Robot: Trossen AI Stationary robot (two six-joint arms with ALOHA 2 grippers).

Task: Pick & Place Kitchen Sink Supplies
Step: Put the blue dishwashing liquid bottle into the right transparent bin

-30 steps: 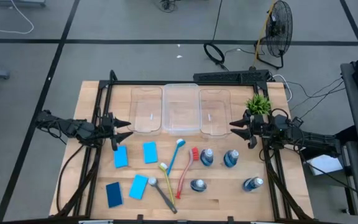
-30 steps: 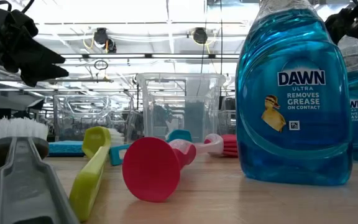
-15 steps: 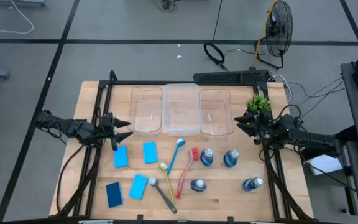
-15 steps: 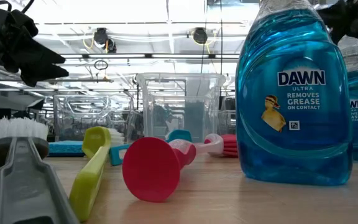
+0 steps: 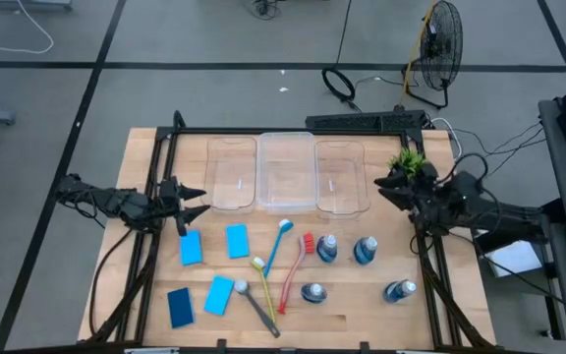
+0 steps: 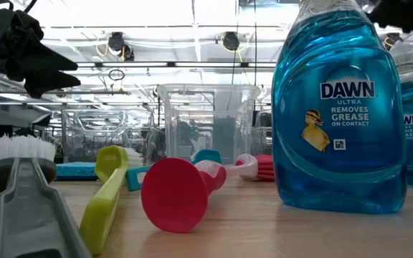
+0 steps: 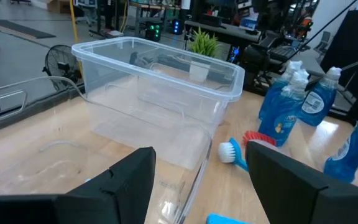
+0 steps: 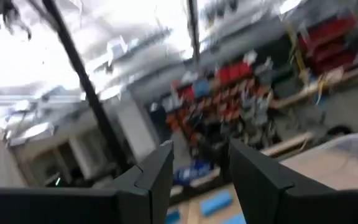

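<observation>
Four blue sponges (image 5: 237, 241) lie flat at the table's left near part. Four brushes, blue (image 5: 278, 241), red (image 5: 295, 270), yellow-green (image 5: 260, 275) and grey (image 5: 255, 305), lie at the middle. Four bottles of blue liquid (image 5: 366, 250) are to their right; one fills the low view (image 6: 332, 107). My left gripper (image 5: 197, 202) hovers open above the table's left side, left of the clear bins (image 5: 285, 172). My right gripper (image 5: 383, 187) hangs open in the air beside the potted plant (image 5: 410, 162), tipped upward, its wrist view (image 8: 201, 168) facing the room.
Three clear plastic bins stand side by side at the far middle (image 7: 160, 87). The green plant stands at the far right corner. A black frame runs along the table's far and side edges (image 5: 293, 131). Bare wood (image 5: 352, 320) lies at the near right.
My right gripper has drawn back toward the table's right and far edge, closer to the plant, and has risen and tipped upward. My left arm and all the supplies have kept still.
</observation>
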